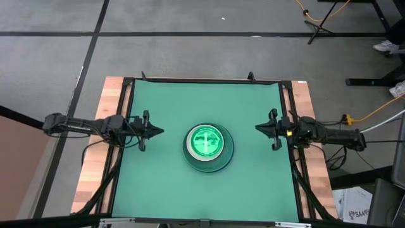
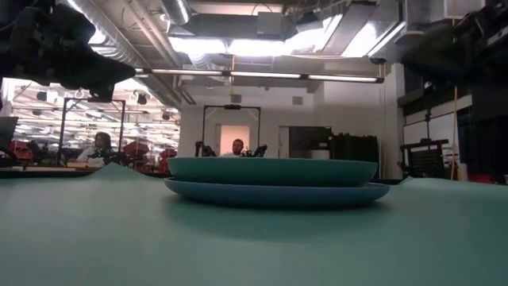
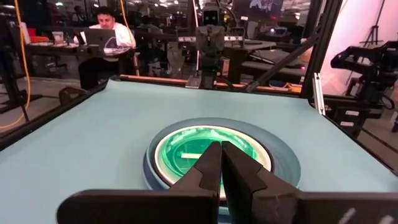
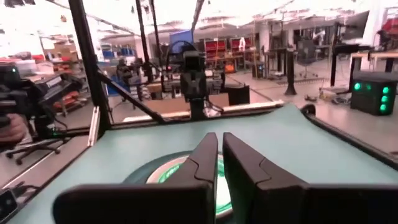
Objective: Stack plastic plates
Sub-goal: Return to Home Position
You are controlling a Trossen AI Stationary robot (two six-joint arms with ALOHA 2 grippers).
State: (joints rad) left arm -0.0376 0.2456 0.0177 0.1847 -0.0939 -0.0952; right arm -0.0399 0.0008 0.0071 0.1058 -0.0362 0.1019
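The plastic plates stand in one stack (image 1: 208, 147) at the middle of the green mat: a pale blue plate at the bottom rests on the mat (image 2: 274, 193), a teal-green one sits on it (image 2: 271, 170), and white and bright green ones lie nested inside (image 3: 208, 151). My left gripper (image 1: 161, 132) hovers shut, left of the stack. My right gripper (image 1: 258, 127) hovers shut on the stack's right. The stack also shows in the right wrist view (image 4: 168, 171). The black plate is hidden.
The green mat (image 1: 158, 183) covers the table between wooden side strips (image 1: 95, 164); a black frame runs round it. People sit at desks in the room behind (image 3: 106, 34). Open mat lies on every side of the stack.
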